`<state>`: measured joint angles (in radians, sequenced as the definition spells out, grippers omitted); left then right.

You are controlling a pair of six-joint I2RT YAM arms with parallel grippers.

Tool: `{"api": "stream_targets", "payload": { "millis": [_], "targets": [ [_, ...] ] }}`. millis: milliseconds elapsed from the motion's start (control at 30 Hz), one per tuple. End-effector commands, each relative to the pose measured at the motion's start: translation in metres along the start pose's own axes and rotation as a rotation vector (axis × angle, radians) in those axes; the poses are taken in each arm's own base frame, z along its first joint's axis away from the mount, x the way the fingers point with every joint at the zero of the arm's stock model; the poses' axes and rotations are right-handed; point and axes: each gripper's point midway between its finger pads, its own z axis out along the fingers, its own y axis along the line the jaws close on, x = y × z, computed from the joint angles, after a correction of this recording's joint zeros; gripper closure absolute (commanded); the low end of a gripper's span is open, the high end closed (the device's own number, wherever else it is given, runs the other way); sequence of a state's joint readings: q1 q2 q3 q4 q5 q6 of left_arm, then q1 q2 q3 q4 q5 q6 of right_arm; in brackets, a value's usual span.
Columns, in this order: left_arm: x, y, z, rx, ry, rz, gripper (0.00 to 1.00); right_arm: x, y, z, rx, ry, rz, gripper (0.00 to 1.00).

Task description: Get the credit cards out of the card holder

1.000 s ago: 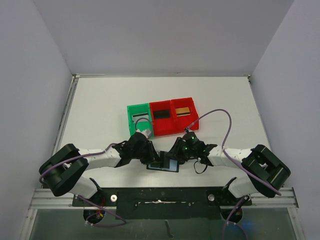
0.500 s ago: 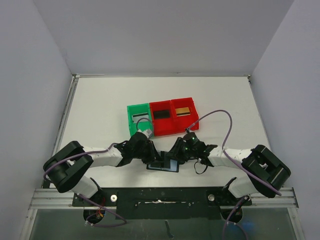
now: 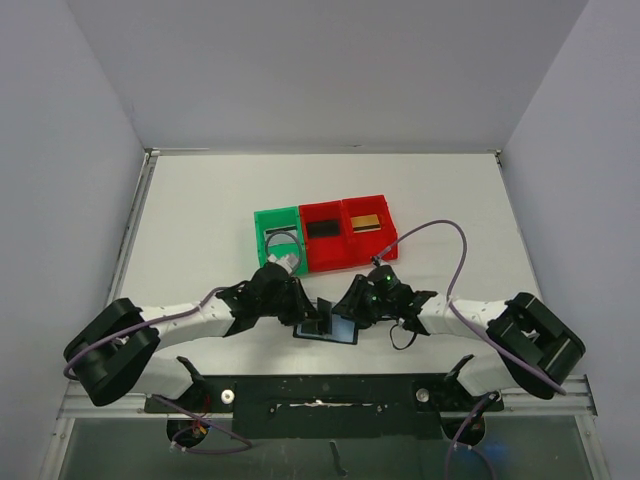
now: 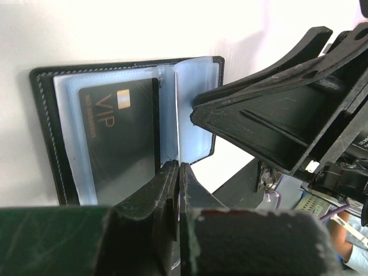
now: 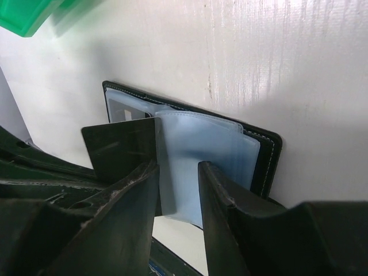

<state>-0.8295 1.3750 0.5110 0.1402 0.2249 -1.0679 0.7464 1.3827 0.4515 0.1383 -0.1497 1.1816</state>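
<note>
The card holder (image 3: pixel 341 331) lies open on the table near the front edge, between both grippers. Its black cover (image 4: pixel 45 132) frames clear bluish sleeves, and a black credit card (image 4: pixel 121 141) marked VIP shows inside one pocket. My left gripper (image 4: pixel 179 168) is shut on the bottom edge of another black card, which stands upright, seen edge-on. In the top view that left gripper (image 3: pixel 306 317) meets the raised card (image 3: pixel 322 313). My right gripper (image 5: pixel 178 168) is open, with its fingers over the right-hand sleeves (image 5: pixel 201 144). Other credit cards lie in bins, one black (image 3: pixel 322 229) and one gold (image 3: pixel 367 222).
A green bin (image 3: pixel 262 238) and two red bins (image 3: pixel 350 250) stand side by side just behind the grippers. A grey cable loop (image 3: pixel 283 244) of the left arm hangs over the green bin. The right arm's purple cable (image 3: pixel 455 250) arcs above the table.
My left gripper has closed on a black card's edge and the card now stands up from the holder. The left arm's rear part swung left and nearer. The right gripper hardly moved.
</note>
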Motion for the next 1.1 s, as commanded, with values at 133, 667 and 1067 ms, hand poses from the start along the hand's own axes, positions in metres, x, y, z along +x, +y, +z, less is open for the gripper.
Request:
{"api": "stream_targets", "payload": {
  "millis": [133, 667, 1067],
  "targets": [
    [-0.030, -0.016, -0.022, 0.009, -0.151, 0.073, 1.00, -0.015, 0.015, -0.017, -0.047, -0.068, -0.104, 0.62],
    [-0.062, -0.008, -0.072, -0.070, -0.388, 0.043, 1.00, -0.004, 0.074, -0.003, -0.219, 0.025, -0.206, 0.61],
    [-0.067, -0.002, -0.086, -0.063, -0.452, 0.017, 1.00, -0.004, 0.046, 0.008, -0.104, 0.055, -0.146, 0.58]
  ]
}}
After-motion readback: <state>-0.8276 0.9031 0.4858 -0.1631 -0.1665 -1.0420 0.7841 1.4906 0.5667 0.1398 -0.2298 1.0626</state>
